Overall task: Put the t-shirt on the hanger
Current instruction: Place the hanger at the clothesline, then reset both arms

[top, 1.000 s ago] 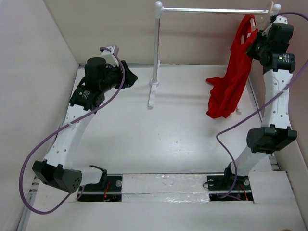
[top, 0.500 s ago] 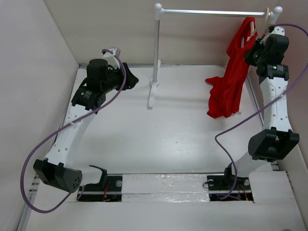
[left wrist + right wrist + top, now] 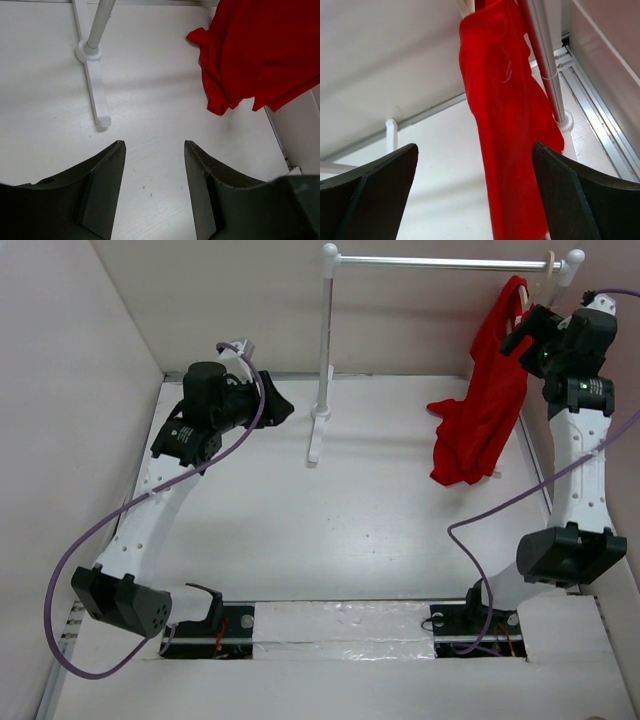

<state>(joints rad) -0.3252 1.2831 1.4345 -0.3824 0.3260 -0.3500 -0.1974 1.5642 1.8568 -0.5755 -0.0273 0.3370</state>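
Note:
The red t-shirt (image 3: 484,400) hangs at the right end of the rack bar (image 3: 440,261), its lower part bunched just above the table. The pale hanger (image 3: 546,267) shows only at the top, its hook over the bar, the rest under the cloth. My right gripper (image 3: 522,335) stands wide open just right of the shirt's shoulder, holding nothing. In the right wrist view the t-shirt (image 3: 505,125) hangs ahead of the open right gripper (image 3: 475,147), with a bit of hanger (image 3: 464,6) above it. My left gripper (image 3: 285,405) is open and empty at the far left; in its wrist view the left gripper (image 3: 154,142) is over bare table, the t-shirt (image 3: 260,50) ahead at right.
The rack's left white post (image 3: 325,340) stands on a foot (image 3: 316,435) in the middle back; that foot (image 3: 95,90) lies just ahead of the left gripper. The right post (image 3: 545,65) rises close behind the shirt. Walls close in on both sides.
My right gripper has opened wide and let go; the arm has shifted a little to the right. The shirt now hangs from the bar. The left jaws have widened slightly.

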